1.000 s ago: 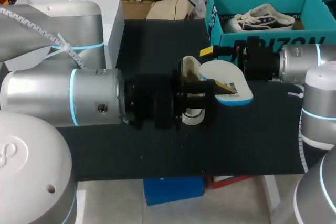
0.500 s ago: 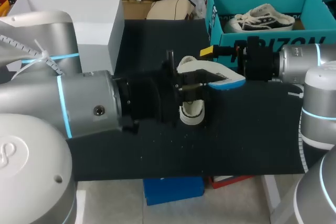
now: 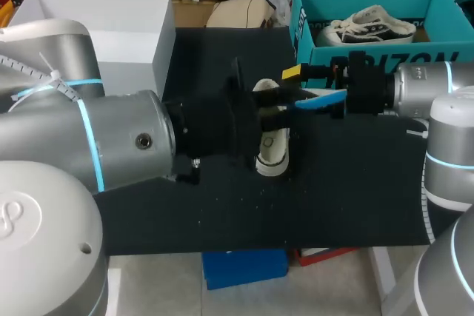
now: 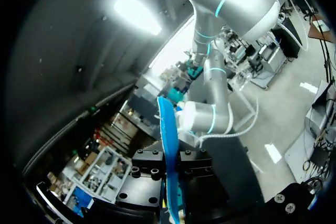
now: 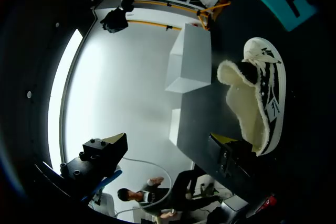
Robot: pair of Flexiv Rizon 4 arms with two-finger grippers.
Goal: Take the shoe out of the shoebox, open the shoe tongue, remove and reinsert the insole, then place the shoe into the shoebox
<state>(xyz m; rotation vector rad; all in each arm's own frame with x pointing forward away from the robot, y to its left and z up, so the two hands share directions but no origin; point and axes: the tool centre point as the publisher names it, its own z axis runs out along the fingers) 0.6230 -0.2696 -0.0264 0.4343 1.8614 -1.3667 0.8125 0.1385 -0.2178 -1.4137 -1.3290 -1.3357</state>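
Over the last second the left gripper (image 3: 261, 118) has rolled its wrist, so the insole (image 3: 320, 99) it carries, which showed its broad white face before, now shows only its thin blue edge; the right arm has kept its place. Nearest the robot, the shoe (image 3: 271, 155) stands on the black bench (image 3: 355, 197), its fleece-lined opening upward and its long axis running roughly from near to far, half hidden under the left gripper. That gripper is clenched on the insole: the left wrist view has the blue edge pinched between its two black finger blocks. The insole hangs high above the shoe and reaches sideways toward the right arm, so it lies across the shoe, not along it. As I judge it, reinserting depends on turning the insole into line with the shoe and tipping one end down into the opening, and the left arm, already holding it and directly over the shoe, is the nearer one. Beside the insole's free end the right gripper (image 5: 168, 142) has its fingers spread wide with nothing gripped. Farther off, close to the shoe's far end, a teal shoebox (image 3: 370, 53) holds a second shoe (image 3: 366, 26), and a white box (image 3: 111, 27) sits at the far left.
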